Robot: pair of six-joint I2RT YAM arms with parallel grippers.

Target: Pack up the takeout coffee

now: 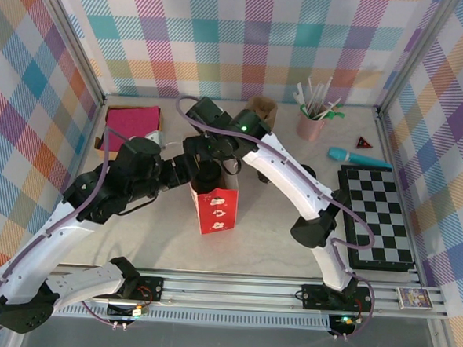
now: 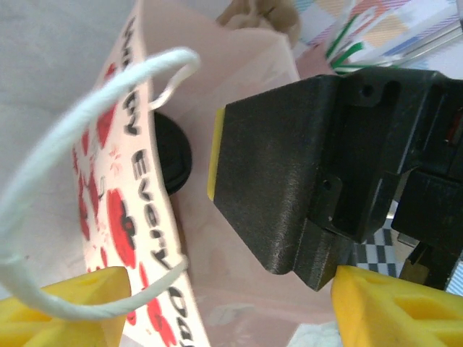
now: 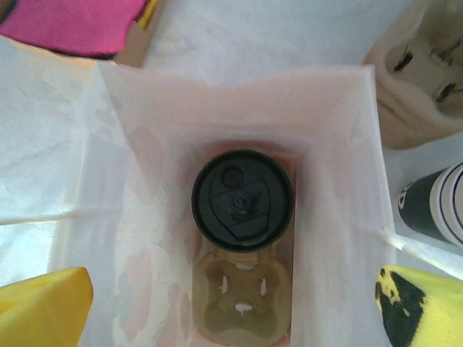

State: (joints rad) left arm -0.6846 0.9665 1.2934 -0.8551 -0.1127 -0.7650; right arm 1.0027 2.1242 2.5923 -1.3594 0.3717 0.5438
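Standing in the bag (image 3: 340,181), the takeout coffee (image 3: 242,200) lies straight below the empty, wide-spread right tool (image 3: 231,307).

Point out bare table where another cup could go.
The widest bare patch of table lies between the gift bag, the left arm and the near rail. Crowded: over the bag, where both arms meet, and the right side, taken by the checkerboard.
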